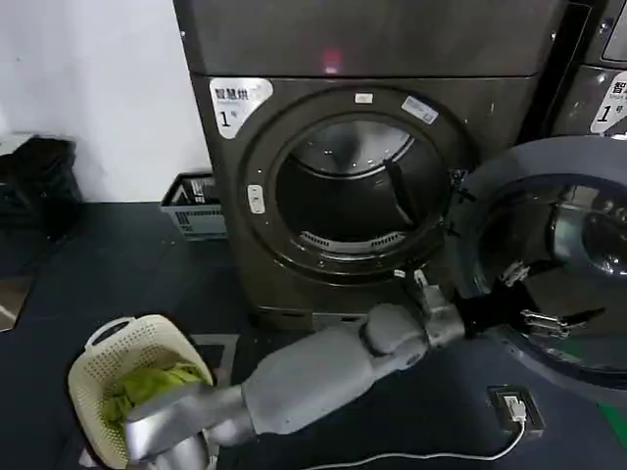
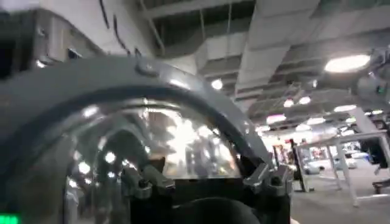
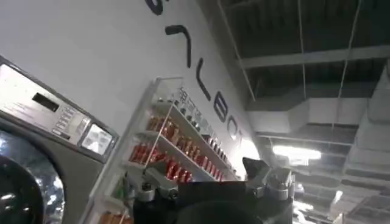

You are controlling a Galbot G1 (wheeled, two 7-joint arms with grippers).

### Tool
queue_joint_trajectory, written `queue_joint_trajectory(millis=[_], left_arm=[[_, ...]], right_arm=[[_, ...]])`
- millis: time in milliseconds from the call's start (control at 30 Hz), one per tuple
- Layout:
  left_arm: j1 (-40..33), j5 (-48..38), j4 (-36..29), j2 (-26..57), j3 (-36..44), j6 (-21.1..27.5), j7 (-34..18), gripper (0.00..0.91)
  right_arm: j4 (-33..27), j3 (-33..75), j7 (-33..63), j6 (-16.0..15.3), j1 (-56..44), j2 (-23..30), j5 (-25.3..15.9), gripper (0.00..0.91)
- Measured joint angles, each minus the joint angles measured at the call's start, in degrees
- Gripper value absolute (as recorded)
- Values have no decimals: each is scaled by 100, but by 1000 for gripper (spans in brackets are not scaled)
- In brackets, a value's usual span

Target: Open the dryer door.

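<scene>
dryer door [image 1: 563,186] swung wide open to the right of the drum opening [image 1: 348,186], grey inner side showing. left gripper [image 1: 534,294] reaches across its glass, jaws spread. laundry basket [image 1: 103,367] on the floor, left.

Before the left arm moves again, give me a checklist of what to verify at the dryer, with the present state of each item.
1. Dryer door swung clear of the drum opening: ok, it stands open to the right.
2. Left hand at the door's inner side: ok.
3. Left hand's fingers spread, not clamped on the door: ok, both wrist fingertips stand apart.
4. Laundry basket away from the door's swing: ok, far left on the floor.
5. White cable on the floor below the arm: cannot tell if it will snag.
6. Right hand clear: ok, open.
</scene>
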Motion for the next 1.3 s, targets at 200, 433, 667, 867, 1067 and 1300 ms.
queue_joint_trajectory(millis=[200, 433, 667, 867, 1067, 1300], left_arm=[[184, 205, -569, 852, -34, -88, 46, 907], [418, 280, -1525, 1961, -221, -28, -74, 907], [523, 932, -2317, 3205, -445, 328, -45, 907], [659, 1236, -2901, 4371, -725, 838, 203, 907], [828, 1463, -3185, 5394, -1080, 1028, 797, 907], [1042, 1808, -3341, 6337, -1515, 1611, 1058, 907]], right_arm=[[63, 2, 2, -34, 3, -10, -12, 907], [71, 82, 12, -50, 67, -76, -131, 907], [90, 55, 20, -2, 198, -133, -175, 907], [168, -16, -11, 26, 329, -153, -154, 907], [144, -63, -27, 33, 408, -214, -109, 907], [117, -124, -25, 41, 507, -283, -108, 907]])
